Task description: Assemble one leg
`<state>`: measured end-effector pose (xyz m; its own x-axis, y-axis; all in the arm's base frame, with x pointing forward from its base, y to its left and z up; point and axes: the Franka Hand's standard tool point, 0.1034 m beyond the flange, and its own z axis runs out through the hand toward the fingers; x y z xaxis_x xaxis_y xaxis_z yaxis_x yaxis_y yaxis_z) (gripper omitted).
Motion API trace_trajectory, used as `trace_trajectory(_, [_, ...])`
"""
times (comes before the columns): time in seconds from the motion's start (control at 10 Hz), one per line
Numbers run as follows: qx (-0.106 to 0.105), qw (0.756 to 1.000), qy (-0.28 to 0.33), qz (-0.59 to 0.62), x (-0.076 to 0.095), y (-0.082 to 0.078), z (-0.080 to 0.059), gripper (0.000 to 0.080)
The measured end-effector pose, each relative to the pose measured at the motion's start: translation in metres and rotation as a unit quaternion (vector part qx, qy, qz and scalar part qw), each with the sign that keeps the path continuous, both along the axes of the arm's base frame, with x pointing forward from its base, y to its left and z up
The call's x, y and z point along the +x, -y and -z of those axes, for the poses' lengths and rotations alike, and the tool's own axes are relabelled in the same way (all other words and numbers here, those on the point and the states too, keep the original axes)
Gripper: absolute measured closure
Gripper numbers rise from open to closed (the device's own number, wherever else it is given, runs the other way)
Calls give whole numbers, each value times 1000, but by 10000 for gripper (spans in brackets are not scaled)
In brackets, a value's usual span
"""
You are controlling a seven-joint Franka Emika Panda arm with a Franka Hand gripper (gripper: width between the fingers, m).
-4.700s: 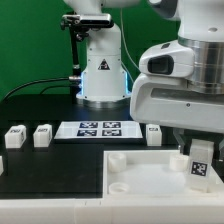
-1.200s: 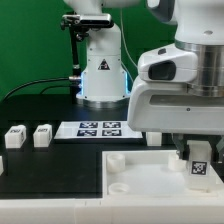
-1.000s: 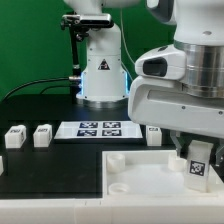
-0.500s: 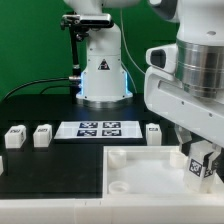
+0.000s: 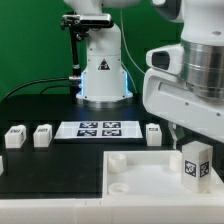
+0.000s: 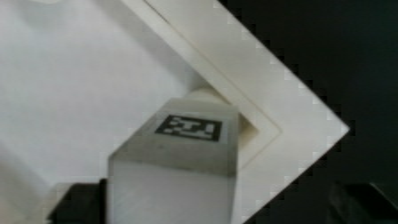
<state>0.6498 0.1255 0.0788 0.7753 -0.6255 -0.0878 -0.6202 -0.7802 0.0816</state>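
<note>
Hovering at the corner now: the arm's two-finger gripper [image 5: 187, 138] is right above the small white plastic leg with its black-and-white square tag [image 5: 195, 167]. That leg stands upright at the corner of the large flat white board with round sockets [image 5: 140, 172], on the exterior view's right.

Clamped on it or let go? Let go. The leg only partly hides the fingers from outside. The wrist view shows both open fingertips and the leg [image 6: 178, 150] reaching to the board's corner, tag facing the camera.

My read is that this is the seating step, with the leg going into the corner socket. To do it well, keep the leg plumb and centred on the socket, and press or turn with no sideways load. Any tilt would likely jam it at the mouth.

Room to work? It's tight on one side, because the leg sits right by the board's outer edge. The wrist view shows that edge as a sharp corner against the dark table. Toward the exterior view's left the board lies bare, apart from two open sockets [image 5: 118, 160].

Spare white blocks [image 5: 42, 135] and the marker board [image 5: 95, 129] lie well apart, beyond the board. The nearest spare block [image 5: 153, 134] is the only one near the gripper's path if it lifts away toward the exterior view's left.
</note>
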Motion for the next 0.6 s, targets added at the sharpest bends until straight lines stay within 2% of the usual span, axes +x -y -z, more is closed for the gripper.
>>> trace_trajectory(0.1, [12, 996, 1, -87, 0, -4, 0, 157])
trace_trajectory(0.2, [22, 986, 5, -165, 1, -7, 1, 157])
trace_trajectory(0.5, [37, 933, 8, -359, -1, -6, 0, 150])
trace_trajectory(0.6, [44, 905, 6, -423, -2, -2, 0, 150])
